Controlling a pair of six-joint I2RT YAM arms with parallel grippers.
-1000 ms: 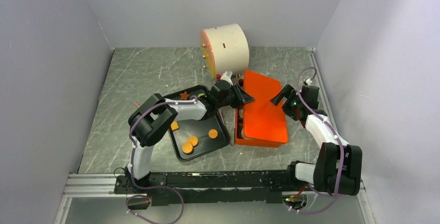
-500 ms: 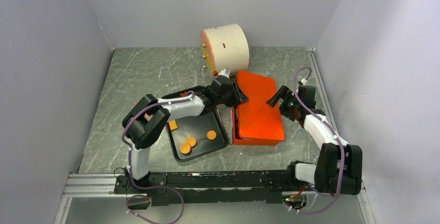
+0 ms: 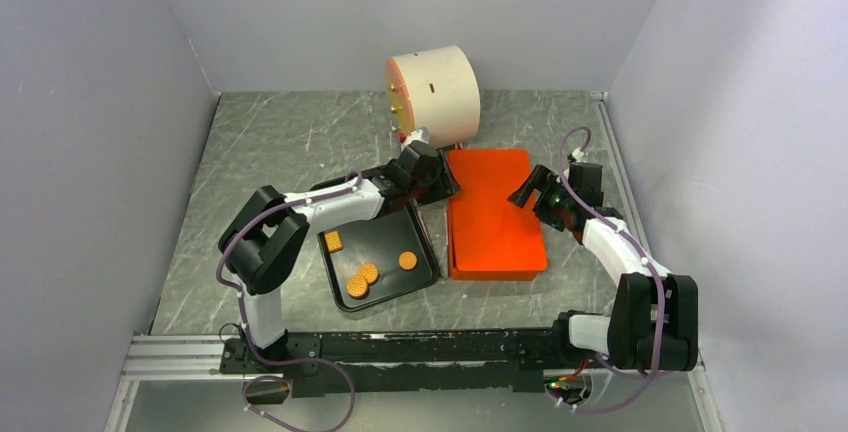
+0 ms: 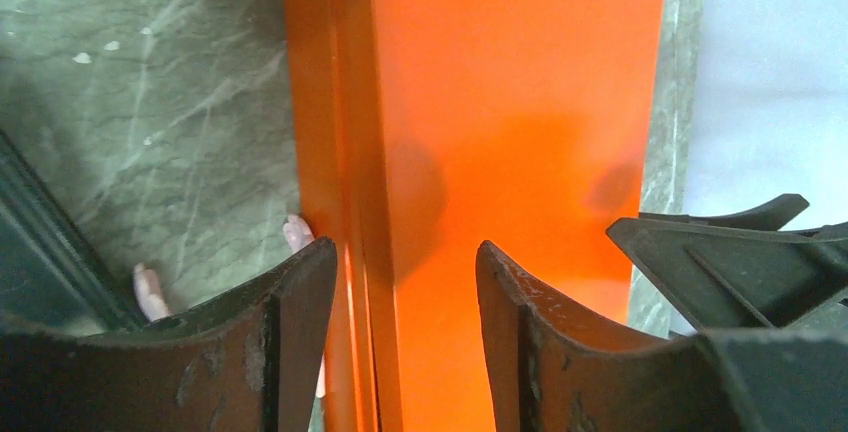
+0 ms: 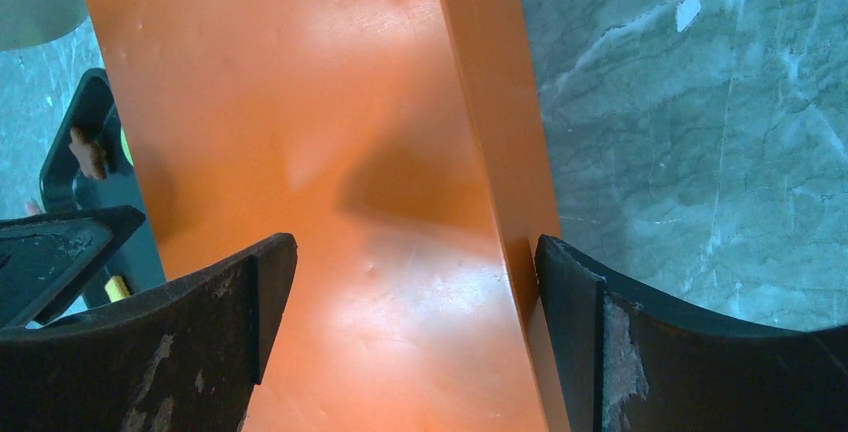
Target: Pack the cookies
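Orange cookies (image 3: 408,260) lie in the black tray (image 3: 382,246), left of the lidded orange box (image 3: 495,227), whose long axis runs up the frame. The left claw (image 3: 445,180), jaws parted astride the box's left rim, is nearer them. The right claw (image 3: 527,189) gapes over the right rim.

The orange box (image 3: 495,214) lies closed, so its inside is hidden. Left of the box, the black tray's (image 3: 385,242) far end disappears under the left arm (image 3: 340,205). Two pale bits (image 4: 148,290) beside the box's left wall sit half behind a jaw, too unclear to name.
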